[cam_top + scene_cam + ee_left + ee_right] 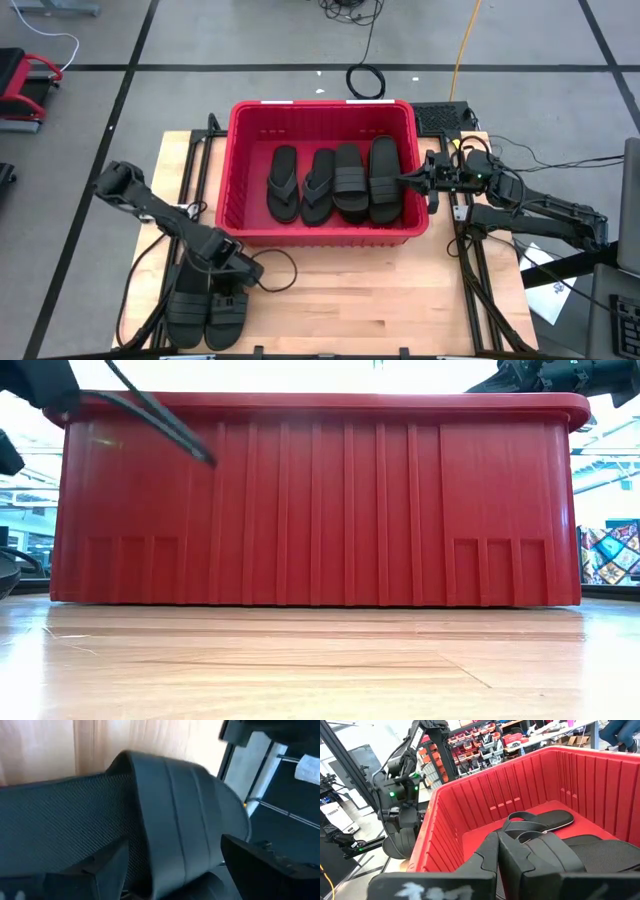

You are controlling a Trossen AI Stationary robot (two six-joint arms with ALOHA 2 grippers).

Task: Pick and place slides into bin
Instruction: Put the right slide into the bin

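Counting from the high view: four slides lie side by side inside the bin [322, 112], toes toward the front wall. Two are thong-style flip-flops [283, 184], two are band-strap sandals [384, 180]. That much of the job reads as done.

Still out on the table [380, 300]: a cluster of band-strap slides [207, 303] near the front-left corner, just outside the bin's front wall. At least two show there; more may be stacked beneath, but the arm and the dark-on-dark rubber hide the count.

Left gripper [232, 262] hangs directly over that cluster. In the left wrist view its fingers [260, 865] stand spread wide to either side of a ribbed strap [185, 825], not yet pinching it. My reading: a pick is being set up, closure not made.

Right gripper [412, 180] reaches over the bin's right rim, tip by the rightmost sandal inside. Its fingers are pressed together and carry nothing, as far as the right wrist view shows.

Low view gives only the bin's ribbed front wall; nothing of the contents.

Judgement: roughly half placed, the front-left cluster still to be lifted and carried over the rim.
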